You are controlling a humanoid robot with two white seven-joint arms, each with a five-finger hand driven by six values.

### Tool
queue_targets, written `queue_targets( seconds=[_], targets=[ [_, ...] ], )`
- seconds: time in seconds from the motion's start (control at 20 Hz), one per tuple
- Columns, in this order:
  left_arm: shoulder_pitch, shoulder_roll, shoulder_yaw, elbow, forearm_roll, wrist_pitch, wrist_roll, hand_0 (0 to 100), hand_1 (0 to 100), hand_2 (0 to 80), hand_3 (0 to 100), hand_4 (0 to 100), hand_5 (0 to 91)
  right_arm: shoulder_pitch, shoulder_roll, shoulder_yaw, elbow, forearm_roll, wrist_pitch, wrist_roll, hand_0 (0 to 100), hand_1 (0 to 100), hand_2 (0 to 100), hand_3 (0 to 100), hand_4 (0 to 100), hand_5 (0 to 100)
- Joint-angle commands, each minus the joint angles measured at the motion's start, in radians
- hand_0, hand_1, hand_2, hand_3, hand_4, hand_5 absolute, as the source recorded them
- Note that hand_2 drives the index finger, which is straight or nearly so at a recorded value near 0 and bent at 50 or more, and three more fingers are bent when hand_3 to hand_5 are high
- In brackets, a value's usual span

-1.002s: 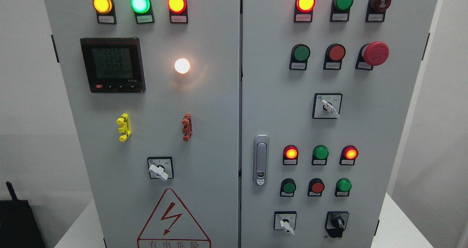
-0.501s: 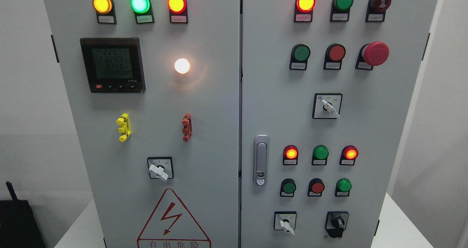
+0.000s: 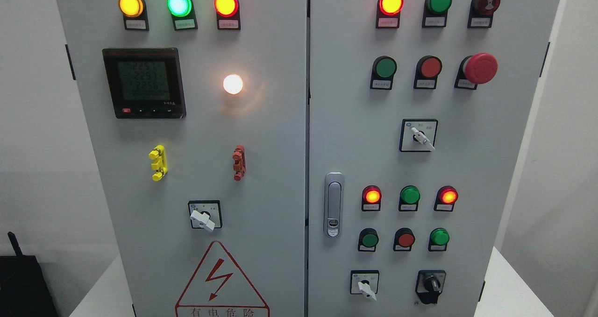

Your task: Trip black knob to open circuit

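Observation:
The black knob [image 3: 430, 285] sits at the lower right of the grey electrical cabinet's right door [image 3: 467, 167]. Its handle points roughly straight up and down in its black square plate. No robot arm or hand shows anywhere in the head view.
A white selector switch [image 3: 366, 288] sits left of the black knob; others are at mid-right [image 3: 422, 138] and on the left door [image 3: 202, 218]. Red mushroom stop button [image 3: 480, 68], lit indicator lamps, a meter [image 3: 144, 82], door latch [image 3: 333, 205]. A black box [image 3: 23, 284] stands lower left.
Only the meter's digits flicker; the knob and everything else stay still.

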State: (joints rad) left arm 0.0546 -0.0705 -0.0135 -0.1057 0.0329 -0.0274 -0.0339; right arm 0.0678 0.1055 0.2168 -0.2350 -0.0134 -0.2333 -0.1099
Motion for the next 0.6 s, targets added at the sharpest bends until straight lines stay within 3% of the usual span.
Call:
queue_targets(
  seconds=[0.0, 0.25, 0.4, 0.55],
  targets=[
    [-0.002, -0.002, 0.001, 0.000, 0.002, 0.000, 0.000, 12, 39, 0.0, 0, 0, 0.0, -0.013, 0.006, -0.005, -0.009, -0.007, -0.047, -0.010, 0, 27, 0, 12, 5, 0],
    [-0.002, -0.002, 0.001, 0.000, 0.002, -0.002, 0.000, 12, 39, 0.0, 0, 0, 0.0, -0.049, 0.019, -0.052, -0.010, -0.010, -0.095, -0.010, 0, 30, 0, 24, 16, 0],
    [-0.002, -0.002, 0.001, 0.000, 0.002, -0.002, 0.000, 12, 39, 0.0, 0, 0, 0.0, -0.063, 0.019, -0.069, -0.012, -0.010, -0.158, -0.011, 1, 33, 0, 30, 21, 0],
    [-0.004, -0.002, 0.001, 0.000, 0.002, 0.000, 0.000, 12, 39, 0.0, 0, 0, 0.0, -0.059, 0.020, -0.086, -0.079, -0.010, -0.184, -0.013, 2, 37, 0, 39, 29, 2]
  ],
)
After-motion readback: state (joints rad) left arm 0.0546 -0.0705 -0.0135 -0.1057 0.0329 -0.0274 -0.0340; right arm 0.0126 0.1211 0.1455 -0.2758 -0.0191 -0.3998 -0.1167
